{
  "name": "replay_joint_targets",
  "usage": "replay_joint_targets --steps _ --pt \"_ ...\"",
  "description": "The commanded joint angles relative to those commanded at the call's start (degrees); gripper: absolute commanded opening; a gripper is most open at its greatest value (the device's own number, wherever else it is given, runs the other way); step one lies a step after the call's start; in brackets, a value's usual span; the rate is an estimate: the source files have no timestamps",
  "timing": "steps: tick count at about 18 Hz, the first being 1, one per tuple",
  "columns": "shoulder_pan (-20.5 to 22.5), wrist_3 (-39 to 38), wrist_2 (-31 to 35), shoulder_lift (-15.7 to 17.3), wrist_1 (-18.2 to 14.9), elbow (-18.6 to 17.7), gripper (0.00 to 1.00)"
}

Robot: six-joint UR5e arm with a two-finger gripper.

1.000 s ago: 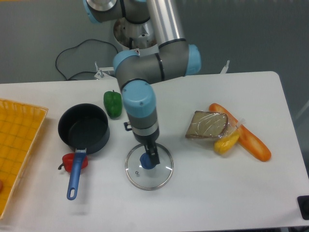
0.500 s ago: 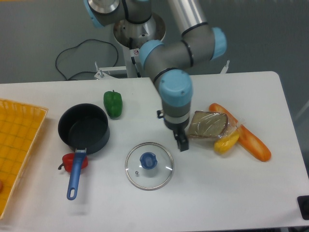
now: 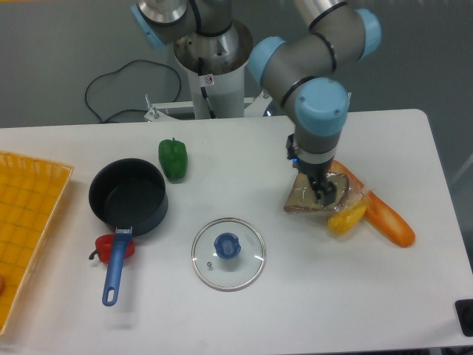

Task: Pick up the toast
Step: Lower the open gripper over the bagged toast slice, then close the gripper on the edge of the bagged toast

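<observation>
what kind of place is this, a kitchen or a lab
Most likely a robot lab, not a kitchen: an arm bolted by a bare white table, a loose cable behind, and wrapped toast, pot and lid laid out as props.

The tool (image 3: 325, 195) and the wrist above it cover the middle of the toast (image 3: 301, 198), and whether its fingers are parted or closed cannot be told (they are small and dark against the bread). The yellow basket (image 3: 22, 222) runs off the left edge, and a dark object (image 3: 465, 316) at the lower right corner is cut off. The red pepper (image 3: 126, 250) lies partly under the pan's blue handle (image 3: 115, 268).
</observation>
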Motion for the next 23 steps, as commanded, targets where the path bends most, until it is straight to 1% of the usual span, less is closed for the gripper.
replay_joint_targets --steps 2,4,8,10,12,14,17,23 --pt "1.0 -2.2 -0.2 -0.4 0.1 0.4 1.0" --pt "1.0 -4.7 -0.4 -1.5 0.3 1.1 1.0" --pt "-1.0 -9.1 -0.4 -4.8 0.8 3.2 1.0" --pt "-1.7 -9.5 -0.5 -6.2 1.2 4.0 1.0" --pt "-2.2 -9.6 -0.5 -6.8 1.2 4.2 1.0" --pt "-2.0 -9.4 -0.5 -6.9 1.2 4.4 1.0" --pt "-1.9 -9.3 -0.4 -8.6 1.3 5.9 1.0" --pt "-1.6 -9.1 -0.2 -10.2 1.6 6.9 1.0"
